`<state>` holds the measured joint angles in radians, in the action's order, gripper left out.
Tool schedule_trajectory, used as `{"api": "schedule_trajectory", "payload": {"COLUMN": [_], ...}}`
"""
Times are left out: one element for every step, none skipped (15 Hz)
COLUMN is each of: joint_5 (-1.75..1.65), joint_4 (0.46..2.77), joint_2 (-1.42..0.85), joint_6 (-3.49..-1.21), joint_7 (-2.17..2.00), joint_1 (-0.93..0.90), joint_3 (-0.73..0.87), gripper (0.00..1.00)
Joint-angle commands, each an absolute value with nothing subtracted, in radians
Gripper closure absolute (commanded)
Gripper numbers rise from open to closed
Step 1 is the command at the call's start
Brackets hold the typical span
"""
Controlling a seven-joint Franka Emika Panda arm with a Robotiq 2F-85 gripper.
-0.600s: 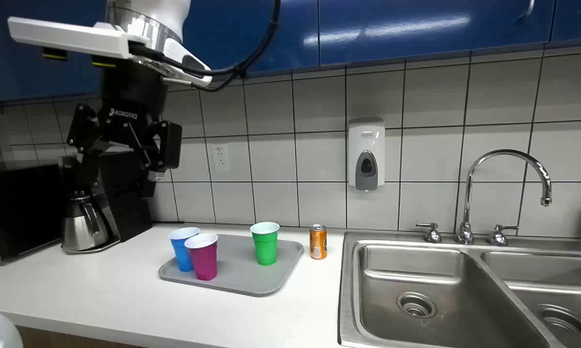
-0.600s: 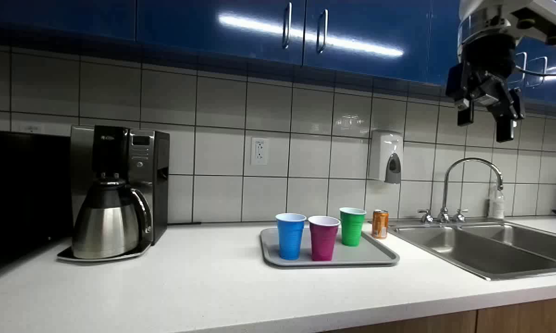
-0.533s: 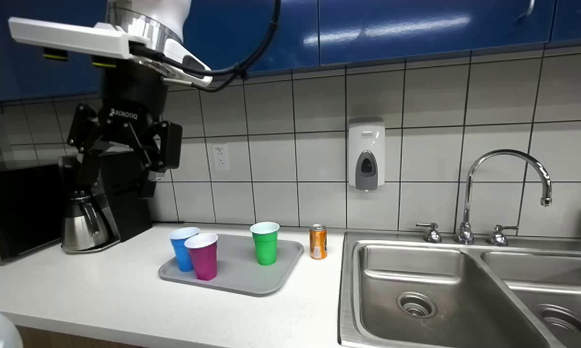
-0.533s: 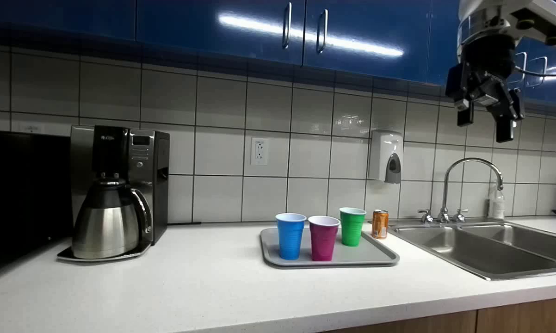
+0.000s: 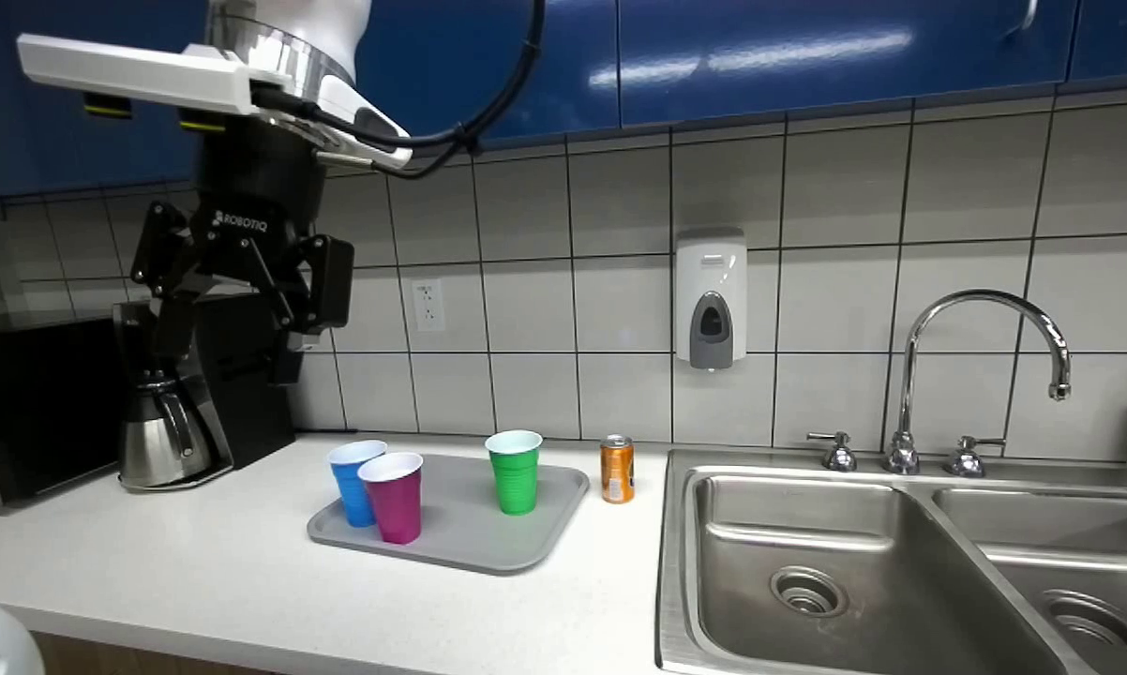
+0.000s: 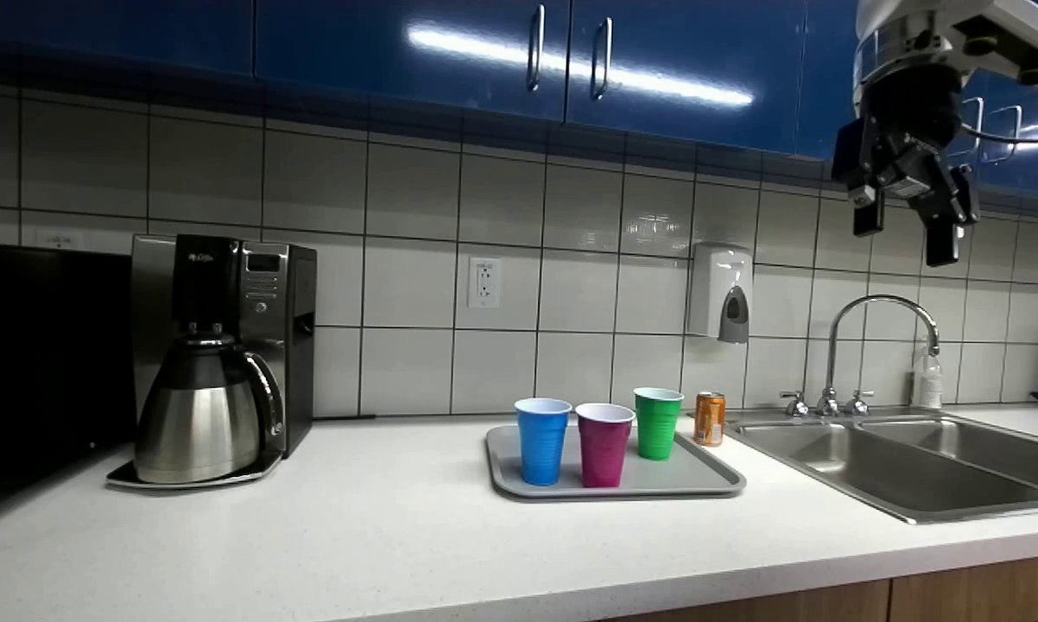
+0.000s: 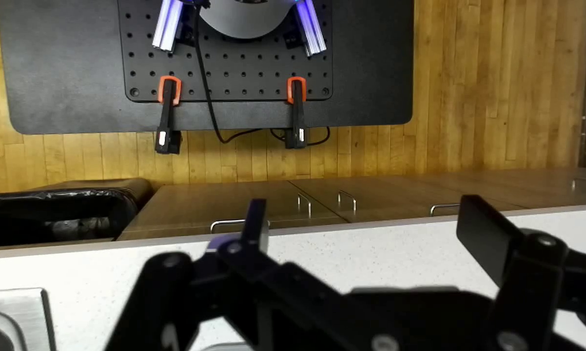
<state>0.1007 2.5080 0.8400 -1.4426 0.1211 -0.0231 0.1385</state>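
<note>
My black gripper (image 5: 230, 347) hangs high above the counter in both exterior views, its jaws wide apart. Nothing lies between its fingers (image 6: 942, 244); in the wrist view, white countertop shows through the gap of the gripper (image 7: 364, 207). Below stands a grey tray (image 5: 460, 497) bearing three upright cups: a blue cup (image 6: 541, 445), a magenta cup (image 6: 604, 449) and a green cup (image 6: 657, 428). In an exterior view the magenta cup partly covers the blue one. An orange can (image 5: 617, 471) stands upright beside the tray. The gripper touches none of them.
A double steel sink (image 5: 798, 525) with a curved faucet (image 5: 981, 295) adjoins the can. A coffee maker with a steel carafe (image 6: 198, 428) stands at the opposite end. Blue cabinets (image 6: 415, 60) and a soap dispenser (image 6: 721, 292) line the wall. A lined bin (image 7: 59, 214) shows by the lower cabinets.
</note>
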Motion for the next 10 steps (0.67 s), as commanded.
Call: {"api": "schedule_trajectory", "payload": {"joint_5": [0.1, 0.098, 0.097, 0.095, 0.096, 0.096, 0.098, 0.096, 0.096, 0.095], "joint_4": [2.514, 2.52, 2.527, 2.534, 2.541, 2.549, 2.558, 2.565, 2.573, 2.581], "joint_2": [0.837, 0.839, 0.838, 0.837, 0.837, 0.836, 0.833, 0.829, 0.824, 0.822], "joint_6": [-1.465, -1.484, -1.504, -1.526, -1.551, -1.575, -1.599, -1.619, -1.64, -1.664], "joint_7": [0.132, 0.125, 0.119, 0.115, 0.11, 0.107, 0.105, 0.105, 0.104, 0.1], "joint_1": [0.002, 0.006, 0.011, 0.016, 0.022, 0.026, 0.031, 0.035, 0.039, 0.045], "joint_3": [0.121, 0.117, 0.117, 0.116, 0.117, 0.119, 0.122, 0.122, 0.123, 0.122], "gripper": [0.0, 0.0, 0.0, 0.0, 0.0, 0.0, 0.0, 0.0, 0.0, 0.0]}}
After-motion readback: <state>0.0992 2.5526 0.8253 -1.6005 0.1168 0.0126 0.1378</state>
